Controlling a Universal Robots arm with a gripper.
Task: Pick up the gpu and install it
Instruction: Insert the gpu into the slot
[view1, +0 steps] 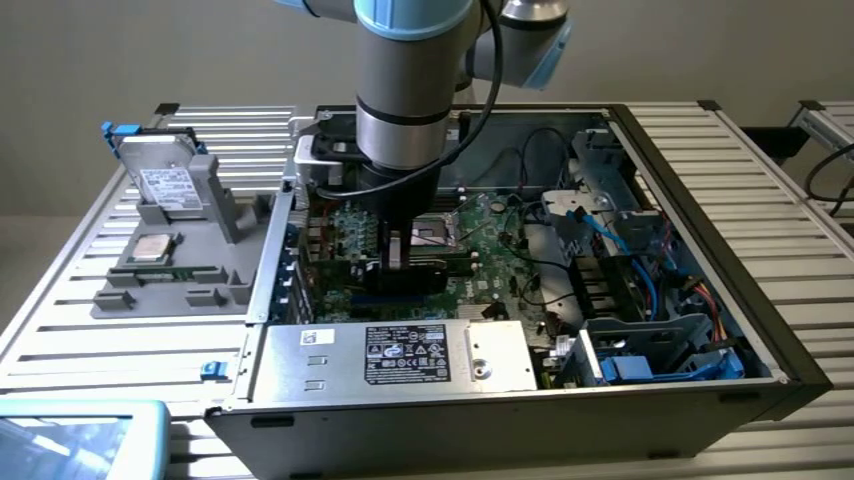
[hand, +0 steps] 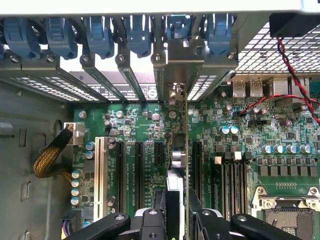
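The tool (view1: 396, 256) reaches down into the open computer case (view1: 747, 300) and is clamped narrow on the gpu (view1: 400, 276), holding it upright over the green motherboard (view1: 507, 245). In the wrist view the tool (hand: 182, 220) grips the gpu (hand: 186, 150) edge-on. The thin card runs between the black expansion slots, with its silver end bracket (hand: 185, 57) up against the rear wall under the blue clips (hand: 100, 35). Whether it is fully seated cannot be told. The power supply (view1: 400, 356) at the case front carries a black-and-white label, its print unreadable. On the tabletop (view1: 801, 200), a grey holder (view1: 200, 290) props a silver drive (view1: 167, 185) with a white label, also illegible.
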